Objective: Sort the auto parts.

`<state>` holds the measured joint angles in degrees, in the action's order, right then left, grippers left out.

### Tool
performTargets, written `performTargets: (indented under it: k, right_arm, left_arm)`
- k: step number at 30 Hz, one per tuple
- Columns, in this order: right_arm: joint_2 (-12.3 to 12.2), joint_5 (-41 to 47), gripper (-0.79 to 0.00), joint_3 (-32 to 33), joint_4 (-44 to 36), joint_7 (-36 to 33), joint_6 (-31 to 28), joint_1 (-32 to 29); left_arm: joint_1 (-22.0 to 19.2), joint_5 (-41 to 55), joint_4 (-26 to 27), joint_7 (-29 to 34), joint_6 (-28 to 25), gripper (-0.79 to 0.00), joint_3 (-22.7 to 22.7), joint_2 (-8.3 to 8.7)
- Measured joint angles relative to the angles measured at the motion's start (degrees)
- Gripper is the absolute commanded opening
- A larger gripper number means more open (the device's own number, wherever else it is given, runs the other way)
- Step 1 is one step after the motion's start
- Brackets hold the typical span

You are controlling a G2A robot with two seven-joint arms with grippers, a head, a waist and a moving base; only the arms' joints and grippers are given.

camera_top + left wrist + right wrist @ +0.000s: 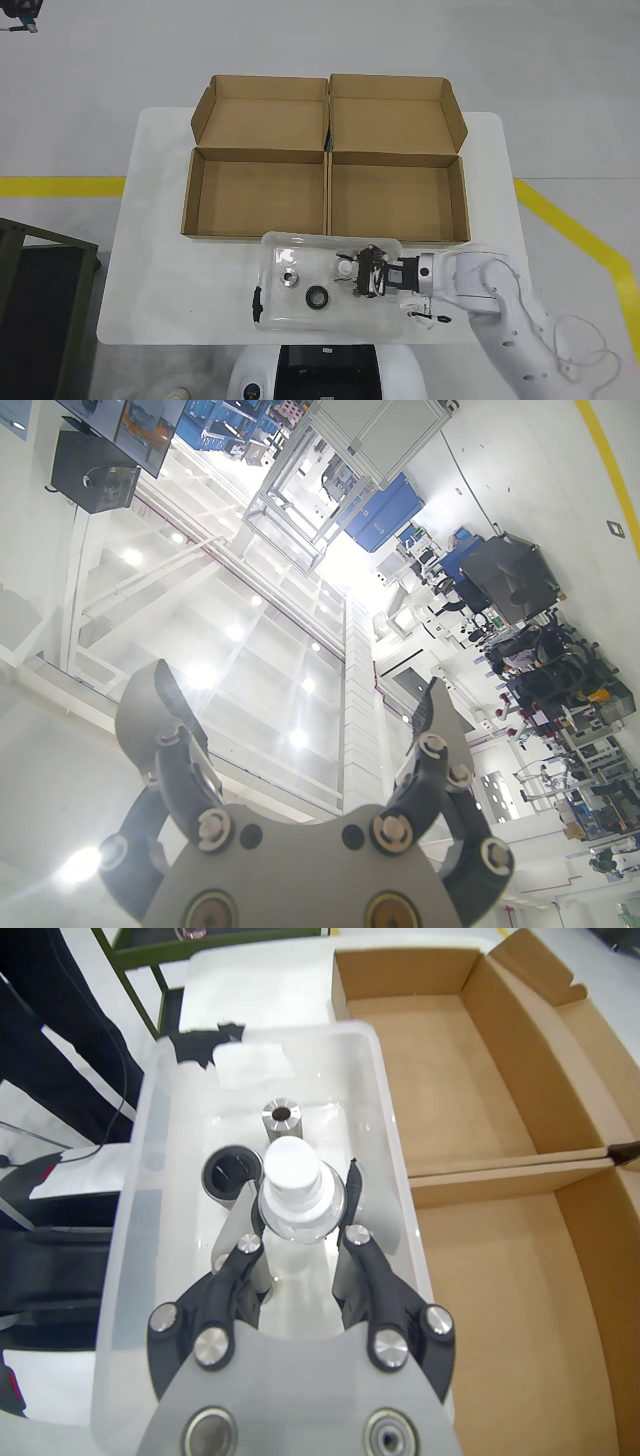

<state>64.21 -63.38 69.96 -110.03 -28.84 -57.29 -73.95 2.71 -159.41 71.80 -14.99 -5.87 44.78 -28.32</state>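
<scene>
**Progress:** Sorting has scarcely begun. Two cardboard boxes stand open on the bench (pixel 150 260), the left box (pixel 255 198) and the right box (pixel 398 203). Both have bare floors, and no part has been delivered to either. Every part seen is inside the clear bin (pixel 310 238), which sits at the near edge of the bench, just in front of the boxes.

**Right claw** (pixel 301 1180): It is above the bin, narrowed around the white-capped part (pixel 292 1173), with a finger against each side of the part's round collar. Whether the part is off the bin floor cannot be told. Judged step: first pick in hand.

**Left claw** (pixel 297 680): It is spread wide, holds nothing, and points up toward the ceiling.

**Outstanding in the bin:** A metal bushing (pixel 281 1120) stands upright beyond the held part. A black ring (pixel 231 1173) lies just beside the held part. Neither is touched.

**To do, by judgement:** Lift the held part out and set it in one of the boxes. Then clear the bushing and the ring, each to its proper box.
</scene>
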Motion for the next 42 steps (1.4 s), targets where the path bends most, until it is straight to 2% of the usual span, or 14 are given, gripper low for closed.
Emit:
performTargets:
  k: [5,20,31,42]
  right_arm:
    - [-0.33,6.02,-0.785,1.62,-1.96,3.59,1.88,-1.46]
    - [1.09,17.38,-0.785,0.56,-0.02,19.96,18.71,-1.38]
    - [1.16,19.41,-0.785,4.64,-0.25,25.05,22.73,-0.98]
    - [1.22,22.36,-0.785,5.57,-0.31,26.58,21.12,-1.5]
  left_arm:
    - [0.0,0.0,0.0,0.0,0.0,0.0,0.0,0.0]
    - [0.0,0.0,0.0,0.0,0.0,0.0,0.0,0.0]
    - [0.0,0.0,0.0,0.0,0.0,0.0,0.0,0.0]
    - [0.0,0.0,0.0,0.0,0.0,0.0,0.0,0.0]
